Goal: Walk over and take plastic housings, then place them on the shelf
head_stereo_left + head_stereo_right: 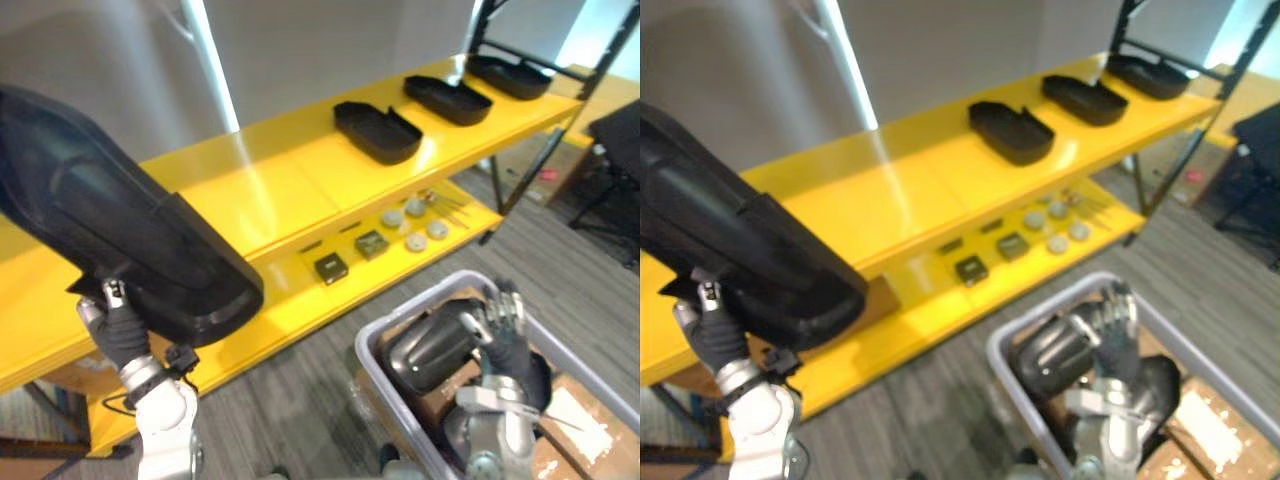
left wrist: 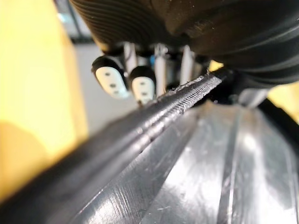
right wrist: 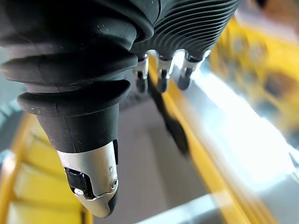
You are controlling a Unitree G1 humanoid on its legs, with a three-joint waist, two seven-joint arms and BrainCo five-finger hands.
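Three housings (image 1: 378, 132) sitting on shelf (image 1: 260, 190) already. Left robot hand (image 1: 118, 325) gripping fourth housing (image 1: 130, 235), holding it above shelf, not yet down. Right robot hand (image 1: 503, 318), fingers straight, hovering above housings in bin (image 1: 373, 372); more placing remaining.

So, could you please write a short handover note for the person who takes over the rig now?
Left hand: shut on a large black housing, raised by the left end of the yellow shelf.
Right hand: open, above the grey bin, clear of the dark housings in it.
Done: three housings lie on the top level.
Left: set down the held housing, then take the two in the bin.
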